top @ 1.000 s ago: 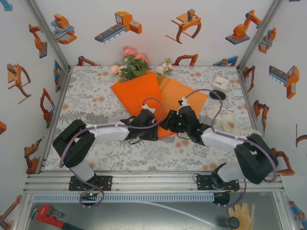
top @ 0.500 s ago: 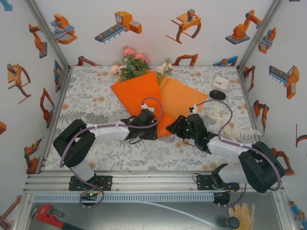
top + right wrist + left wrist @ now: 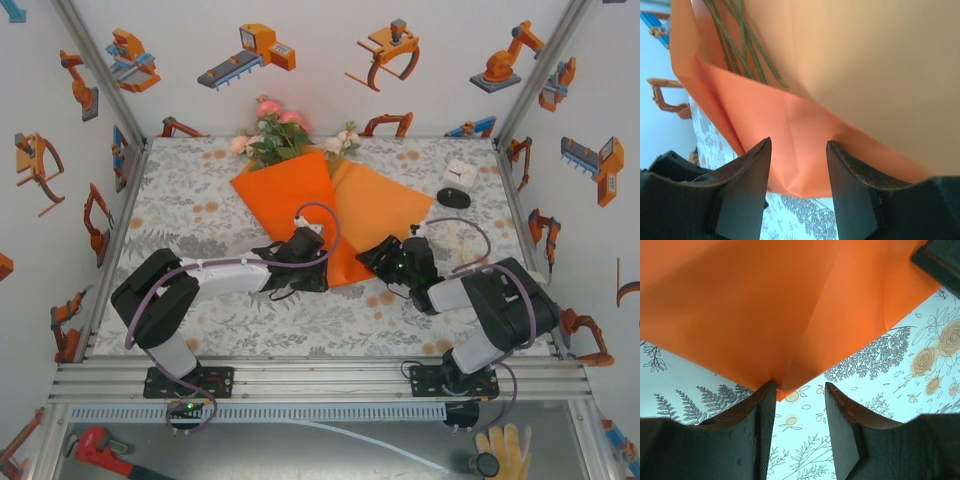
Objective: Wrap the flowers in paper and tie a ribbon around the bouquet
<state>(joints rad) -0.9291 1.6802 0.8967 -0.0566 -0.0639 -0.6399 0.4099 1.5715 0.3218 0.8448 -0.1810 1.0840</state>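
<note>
Right pincer [image 3: 797, 145] has moved down and over to my right over the last second. A moment ago it sat over the near tip of the paper [image 3: 290, 195]. Now its jaws stand spread, that folded tip just ahead in the gap, gripping nothing. The paper lies mid-counter [image 3: 200, 210] as a half-made cone, one flap folded over the stems [image 3: 737, 37], the right flap flat and open. The flowers [image 3: 275, 135] poke out at the far end, by the back wall. Left pincer [image 3: 799, 390] hasn't budged, jaws also spread at the same tip. I reckon the right flap needs a fresh grab before any tying.
</note>
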